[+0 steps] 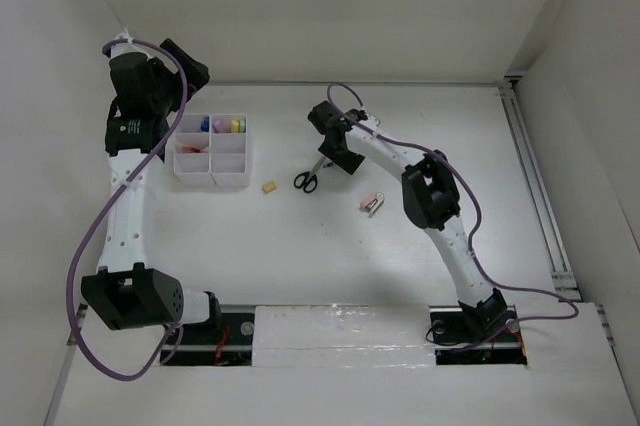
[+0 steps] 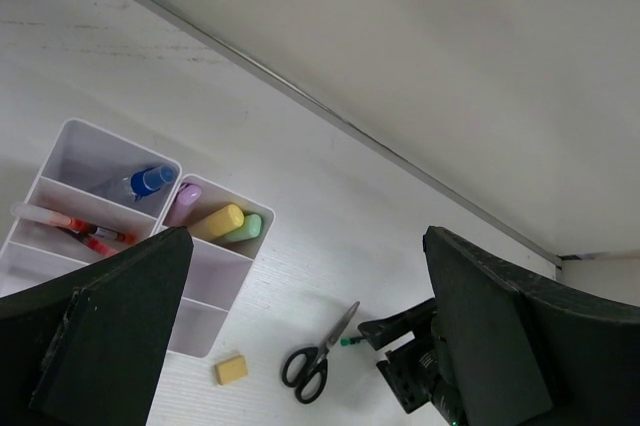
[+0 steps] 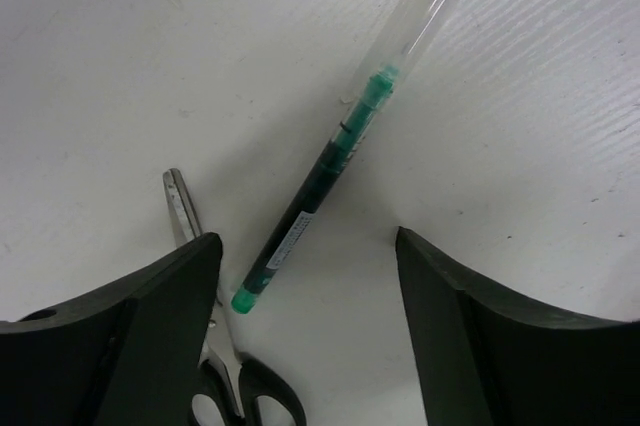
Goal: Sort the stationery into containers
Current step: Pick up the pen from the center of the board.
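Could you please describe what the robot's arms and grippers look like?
Both arms have white links, the left arm and right arm alike, with black joint housings. A purple cable loops along each. The left gripper and right gripper have broad matte-black fingers.

Two trays [image 1: 212,181] with three compartments each. In them: three markers, one pink [image 2: 187,196], one yellow [image 2: 217,221] and one green [image 2: 244,228]; one bottle [image 2: 140,183]; thin pens [image 2: 78,228], seemingly two, hard to count. On the surface [image 1: 300,246]: one scissors [image 1: 306,181], one eraser [image 1: 267,187], one green pen [image 3: 300,216], and one small pink-and-white item [image 1: 371,204].
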